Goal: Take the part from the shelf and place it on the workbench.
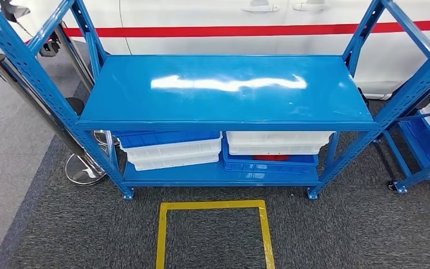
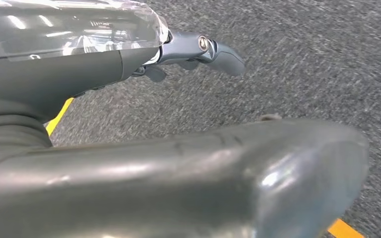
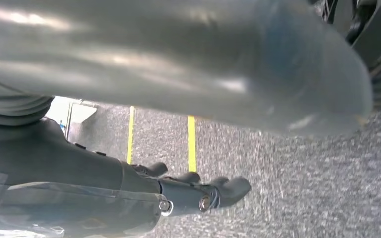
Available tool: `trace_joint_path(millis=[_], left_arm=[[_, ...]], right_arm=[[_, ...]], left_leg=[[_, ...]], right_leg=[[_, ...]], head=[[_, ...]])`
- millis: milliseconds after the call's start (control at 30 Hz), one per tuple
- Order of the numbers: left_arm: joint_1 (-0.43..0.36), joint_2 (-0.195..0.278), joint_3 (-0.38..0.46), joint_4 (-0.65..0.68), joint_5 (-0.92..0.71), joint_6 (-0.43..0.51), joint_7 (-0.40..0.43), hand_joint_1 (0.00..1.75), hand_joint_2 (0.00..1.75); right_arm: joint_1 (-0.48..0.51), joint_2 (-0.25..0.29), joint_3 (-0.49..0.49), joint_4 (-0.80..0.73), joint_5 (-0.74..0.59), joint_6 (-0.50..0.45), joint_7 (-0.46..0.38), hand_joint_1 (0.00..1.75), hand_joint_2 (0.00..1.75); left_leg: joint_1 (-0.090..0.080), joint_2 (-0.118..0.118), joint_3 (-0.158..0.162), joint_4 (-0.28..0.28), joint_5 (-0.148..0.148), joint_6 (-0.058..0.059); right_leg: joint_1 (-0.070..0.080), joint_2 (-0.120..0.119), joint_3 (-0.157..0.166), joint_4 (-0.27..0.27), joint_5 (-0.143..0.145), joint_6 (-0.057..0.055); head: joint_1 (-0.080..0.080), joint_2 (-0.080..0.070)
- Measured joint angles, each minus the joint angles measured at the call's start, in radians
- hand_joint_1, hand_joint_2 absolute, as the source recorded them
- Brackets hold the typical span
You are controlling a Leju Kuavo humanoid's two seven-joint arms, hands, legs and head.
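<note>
The blue metal shelf rack (image 1: pixel 227 89) stands on the dark grey carpet (image 1: pixel 325 235), and its top board is bare and shiny. On its lower board lie white plastic bins (image 1: pixel 171 154) and a blue plastic bin (image 1: pixel 269 163) with a small red part (image 1: pixel 271 158) inside. The left hand (image 2: pixel 198 52) and right hand (image 3: pixel 198 191) hang over the carpet with fingers loosely apart, holding nothing. Yellow floor tape (image 1: pixel 213 206) marks a square before the rack.

A white vehicle (image 1: pixel 213 14) with a red stripe (image 1: pixel 229 31) backs dark grey carpet (image 1: pixel 336 230) marked by yellow tape (image 1: pixel 213 206).

Head high above shelf (image 1: pixel 227 89); wrists floorward
</note>
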Motion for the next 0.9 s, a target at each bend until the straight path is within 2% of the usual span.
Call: trace_joint_path(millis=[200, 267, 333, 400, 433, 500, 533, 567, 600, 633, 667, 700, 733, 800, 900], left_arm=[[0.001, 0.000, 0.000, 0.001, -0.003, -0.001, 0.001, 0.00, 0.00], [0.001, 0.001, 0.000, 0.001, -0.003, -0.001, 0.002, 0.00, 0.00], [0.001, 0.001, 0.000, 0.001, -0.002, 0.000, 0.002, 0.00, 0.00], [0.003, 0.000, 0.000, 0.002, -0.002, 0.000, 0.002, 0.00, 0.00], [0.003, 0.000, 0.000, 0.003, -0.002, 0.000, 0.002, 0.00, 0.00], [0.004, 0.000, 0.000, 0.004, -0.002, 0.000, 0.003, 0.00, 0.00], [0.005, 0.000, 0.000, 0.005, -0.002, 0.000, 0.004, 0.00, 0.00], [0.006, 0.000, 0.000, 0.005, -0.002, 0.000, 0.005, 0.00, 0.00], [0.008, 0.000, 0.000, 0.006, -0.002, 0.001, 0.007, 0.00, 0.00], [0.009, 0.000, 0.000, 0.007, -0.002, 0.001, 0.009, 0.00, 0.00], [0.010, 0.000, 0.000, 0.008, -0.002, 0.001, 0.011, 0.00, 0.00], [0.010, 0.000, 0.001, 0.009, -0.002, 0.002, 0.013, 0.00, 0.00], [0.010, 0.000, 0.001, 0.009, -0.002, 0.003, 0.014, 0.00, 0.00], [0.009, 0.000, 0.001, 0.009, -0.002, 0.005, 0.016, 0.00, 0.00], [0.007, 0.001, 0.001, 0.009, -0.003, 0.010, 0.019, 0.00, 0.00]], right_arm=[[0.001, 0.000, -0.004, 0.000, 0.000, 0.004, 0.000, 0.00, 0.00], [0.001, 0.001, -0.005, 0.000, 0.000, 0.007, 0.000, 0.00, 0.00], [-0.001, 0.001, -0.005, 0.000, 0.000, 0.009, -0.001, 0.00, 0.00], [-0.001, 0.000, -0.005, 0.000, 0.001, 0.009, -0.001, 0.00, 0.00], [0.000, 0.000, -0.005, 0.000, 0.001, 0.009, -0.001, 0.00, 0.00], [0.001, -0.001, -0.005, 0.000, 0.001, 0.010, -0.001, 0.00, 0.00], [0.002, -0.001, -0.005, 0.000, 0.001, 0.010, -0.001, 0.00, 0.00], [0.002, -0.001, -0.005, 0.000, 0.001, 0.011, -0.001, 0.00, 0.00], [0.003, -0.001, -0.005, 0.000, 0.001, 0.011, -0.001, 0.00, 0.00], [0.004, -0.002, -0.005, 0.000, 0.002, 0.011, -0.001, 0.00, 0.00], [0.005, -0.002, -0.005, 0.000, 0.002, 0.012, -0.001, 0.00, 0.00], [0.006, -0.002, -0.005, 0.001, 0.002, 0.012, -0.001, 0.00, 0.00], [0.006, -0.002, -0.005, 0.001, 0.003, 0.013, -0.002, 0.00, 0.00], [0.005, -0.002, -0.005, 0.001, 0.003, 0.015, -0.002, 0.00, 0.00], [0.006, -0.003, -0.005, 0.001, 0.005, 0.016, -0.002, 0.00, 0.00]], left_leg=[[-0.004, 0.001, 0.001, 0.000, -0.005, 0.008], [-0.009, 0.002, 0.000, 0.001, -0.009, 0.017], [-0.010, 0.002, 0.012, -0.017, -0.006, 0.031], [-0.003, 0.003, 0.032, -0.047, 0.003, 0.042], [-0.002, 0.003, 0.038, -0.054, 0.004, 0.044], [-0.004, 0.003, 0.045, -0.056, 0.000, 0.046], [-0.005, 0.003, 0.050, -0.056, -0.005, 0.044], [-0.005, 0.002, 0.056, -0.055, -0.010, 0.042], [-0.005, 0.000, 0.065, -0.052, -0.016, 0.038], [-0.004, 0.000, 0.072, -0.048, -0.024, 0.034], [-0.006, -0.001, 0.078, -0.042, -0.034, 0.027], [-0.008, -0.001, 0.081, -0.036, -0.044, 0.020], [-0.009, -0.001, 0.082, -0.031, -0.052, 0.013], [-0.009, -0.001, 0.087, -0.029, -0.059, 0.000], [-0.004, 0.000, 0.087, -0.007, -0.077, -0.017]], right_leg=[[-0.004, 0.000, 0.004, -0.011, 0.002, 0.010], [-0.007, 0.000, 0.007, -0.023, 0.006, 0.029], [-0.010, -0.001, 0.015, -0.034, 0.006, 0.050], [-0.009, 0.000, -0.003, 0.018, -0.023, 0.050], [-0.009, 0.001, -0.032, 0.080, -0.050, 0.046], [-0.008, 0.003, -0.115, 0.216, -0.099, 0.041], [-0.008, 0.003, -0.143, 0.255, -0.099, 0.041], [-0.009, 0.003, -0.154, 0.255, -0.078, 0.041], [-0.010, 0.003, -0.145, 0.218, -0.039, 0.040], [-0.011, 0.003, -0.123, 0.151, 0.008, 0.039], [-0.011, 0.003, -0.100, 0.090, 0.039, 0.037], [-0.010, 0.004, -0.082, 0.044, 0.058, 0.034], [-0.008, 0.004, -0.072, 0.020, 0.061, 0.030], [-0.005, 0.006, -0.069, 0.018, 0.053, 0.019], [-0.009, 0.004, -0.057, 0.008, 0.051, 0.005]], head=[[0.000, 0.000], [0.000, 0.000], [0.000, 0.000], [0.000, 0.000], [0.000, 0.000], [0.000, 0.000], [0.000, 0.000], [0.000, 0.000], [0.000, 0.000], [0.000, 0.000], [0.000, 0.000], [0.000, 0.000], [0.000, 0.000], [0.000, 0.000], [-0.001, 0.000]])
